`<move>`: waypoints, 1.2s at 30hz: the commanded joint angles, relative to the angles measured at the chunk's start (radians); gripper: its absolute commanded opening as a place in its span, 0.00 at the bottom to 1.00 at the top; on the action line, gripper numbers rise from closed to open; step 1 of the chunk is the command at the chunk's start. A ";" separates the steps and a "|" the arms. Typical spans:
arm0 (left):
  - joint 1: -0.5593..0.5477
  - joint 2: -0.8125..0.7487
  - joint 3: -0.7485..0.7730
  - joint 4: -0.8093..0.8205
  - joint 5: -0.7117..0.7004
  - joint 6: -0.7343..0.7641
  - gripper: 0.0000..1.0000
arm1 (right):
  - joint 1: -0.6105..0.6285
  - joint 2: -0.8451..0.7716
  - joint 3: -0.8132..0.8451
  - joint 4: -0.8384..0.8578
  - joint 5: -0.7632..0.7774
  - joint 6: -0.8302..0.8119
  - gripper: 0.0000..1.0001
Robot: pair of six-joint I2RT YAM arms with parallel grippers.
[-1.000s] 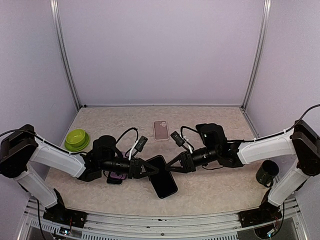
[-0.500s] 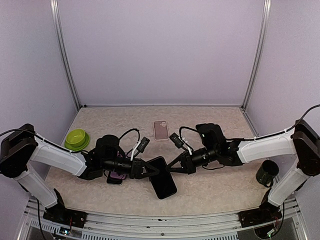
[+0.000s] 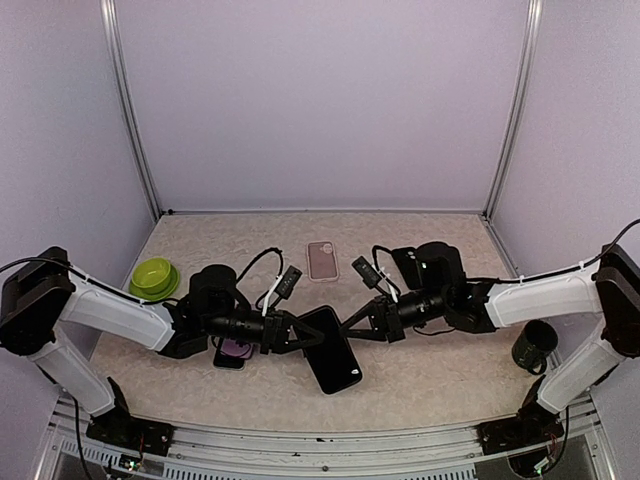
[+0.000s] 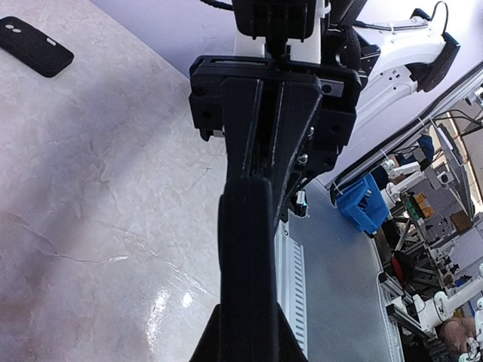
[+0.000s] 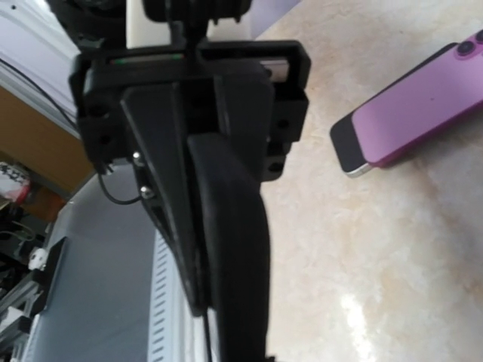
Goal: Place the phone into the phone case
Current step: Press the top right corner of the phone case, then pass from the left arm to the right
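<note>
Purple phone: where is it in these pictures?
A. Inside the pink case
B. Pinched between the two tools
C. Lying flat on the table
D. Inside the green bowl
C: the purple phone lies flat on the table, while the left tool pinches a separate black slab.
</note>
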 commanded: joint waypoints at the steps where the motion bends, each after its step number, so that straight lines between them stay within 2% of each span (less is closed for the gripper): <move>1: 0.029 0.009 -0.014 -0.012 -0.020 0.005 0.00 | -0.033 -0.036 -0.046 0.050 -0.146 0.043 0.05; 4: 0.029 0.008 -0.016 -0.012 -0.022 0.005 0.00 | -0.037 -0.036 -0.049 0.053 -0.155 0.049 0.08; 15: 0.036 0.011 -0.020 -0.013 -0.056 -0.010 0.00 | -0.057 -0.064 -0.033 -0.043 -0.081 0.006 0.38; 19: 0.036 0.014 -0.017 -0.010 -0.089 -0.037 0.00 | -0.040 -0.051 0.010 -0.180 0.076 -0.059 0.50; 20: 0.036 0.016 -0.015 -0.011 -0.098 -0.045 0.00 | -0.027 -0.049 0.021 -0.210 0.136 -0.077 0.56; 24: 0.035 0.023 -0.012 0.002 -0.134 -0.088 0.00 | 0.029 -0.036 0.060 -0.287 0.354 -0.119 0.67; 25: 0.035 0.025 -0.010 0.001 -0.145 -0.097 0.00 | 0.041 -0.032 0.071 -0.302 0.390 -0.124 0.75; 26: 0.035 0.027 -0.007 0.000 -0.154 -0.109 0.00 | 0.055 -0.028 0.084 -0.313 0.423 -0.130 0.87; 27: 0.033 0.027 -0.004 -0.005 -0.168 -0.117 0.00 | 0.069 -0.024 0.094 -0.321 0.453 -0.136 0.91; 30: 0.028 0.032 0.009 -0.024 -0.202 -0.138 0.00 | 0.108 -0.005 0.125 -0.349 0.538 -0.153 0.99; 36: 0.021 0.043 0.026 -0.046 -0.259 -0.182 0.00 | 0.191 0.050 0.195 -0.406 0.660 -0.189 1.00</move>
